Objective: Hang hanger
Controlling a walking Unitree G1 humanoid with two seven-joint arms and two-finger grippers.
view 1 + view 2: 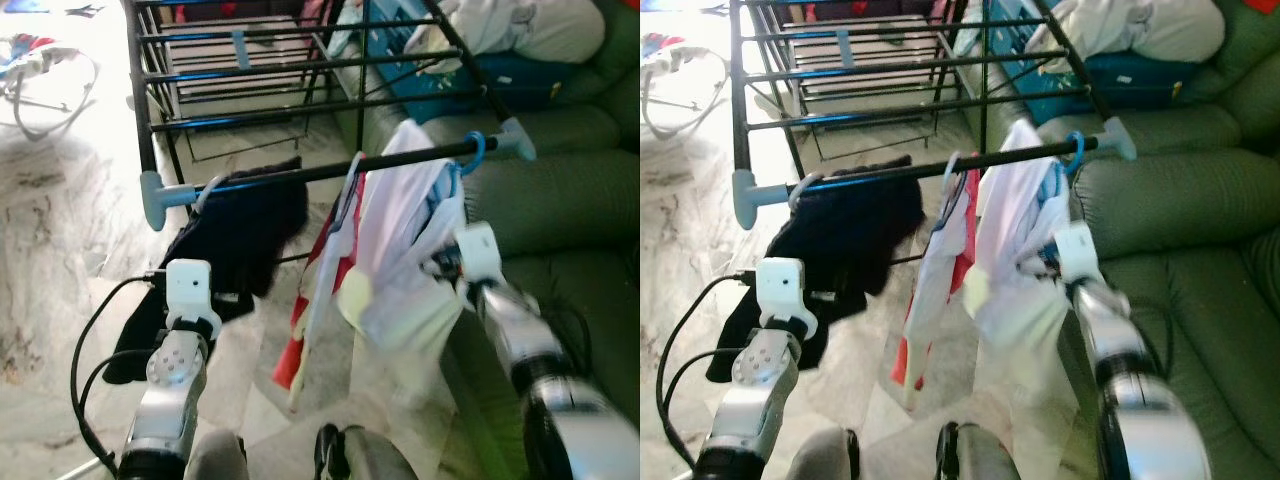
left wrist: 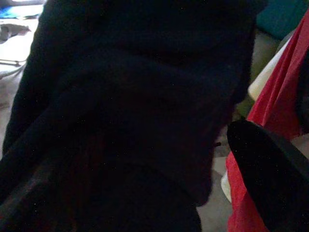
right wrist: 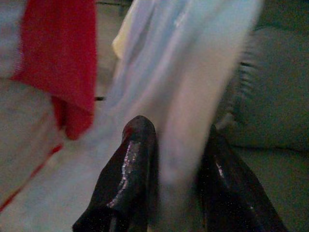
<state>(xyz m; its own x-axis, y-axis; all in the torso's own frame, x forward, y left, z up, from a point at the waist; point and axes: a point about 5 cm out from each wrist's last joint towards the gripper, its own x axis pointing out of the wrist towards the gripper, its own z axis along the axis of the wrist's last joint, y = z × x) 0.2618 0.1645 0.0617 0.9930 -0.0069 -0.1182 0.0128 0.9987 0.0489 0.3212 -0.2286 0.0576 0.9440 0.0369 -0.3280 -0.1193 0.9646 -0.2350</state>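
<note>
- Blue hanger (image 1: 472,152) already hooks the black rail (image 1: 330,172), at one o'clock from the right gripper (image 3: 176,159).
- Right gripper's fingers stand slightly apart with the white shirt (image 1: 405,235) between them.
- Left gripper (image 2: 270,179) faces the black garment (image 1: 235,235); its opening cannot be told.
- Likely step: settling the hanger. Next calls for freeing the cloth and backing away gently.

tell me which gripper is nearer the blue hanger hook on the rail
Right. The right gripper is in the pale garment just below the blue hanger hook; the left gripper is down by the black garment.
</note>
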